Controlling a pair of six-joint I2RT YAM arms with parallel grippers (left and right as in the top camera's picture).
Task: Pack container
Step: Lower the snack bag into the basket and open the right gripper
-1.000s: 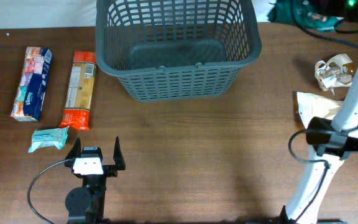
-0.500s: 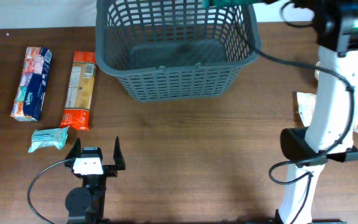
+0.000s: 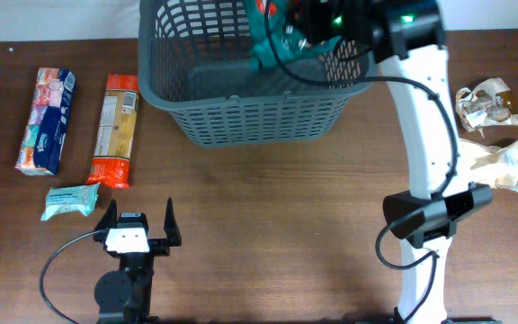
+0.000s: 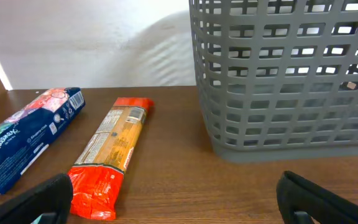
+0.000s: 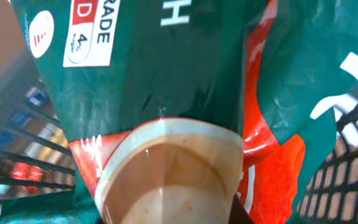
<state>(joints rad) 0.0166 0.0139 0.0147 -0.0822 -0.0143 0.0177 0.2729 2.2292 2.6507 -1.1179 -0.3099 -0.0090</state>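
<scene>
R gripper [image 3: 293, 27] clamped on green-and-red glossy foil bag [image 3: 266, 40] over large dark grey lattice-sided plastic basket [image 3: 259, 117] at far-centre of brown wooden table [image 3: 286, 207]; L gripper [image 3: 140, 216] jaws wide apart, empty.

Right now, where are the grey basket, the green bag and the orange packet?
grey basket [image 3: 259, 117]: overhead view, front lattice wall.
green bag [image 5: 185, 68]: right wrist view, its dark green printed face.
orange packet [image 3: 115, 128]: overhead view, middle label panel.

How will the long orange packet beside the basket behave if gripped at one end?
The orange packet looks film-wrapped with a glossy crimped end, so it is probably slippery. It lies long, narrow and flat, so held by one end it would likely tilt or swing.
</scene>
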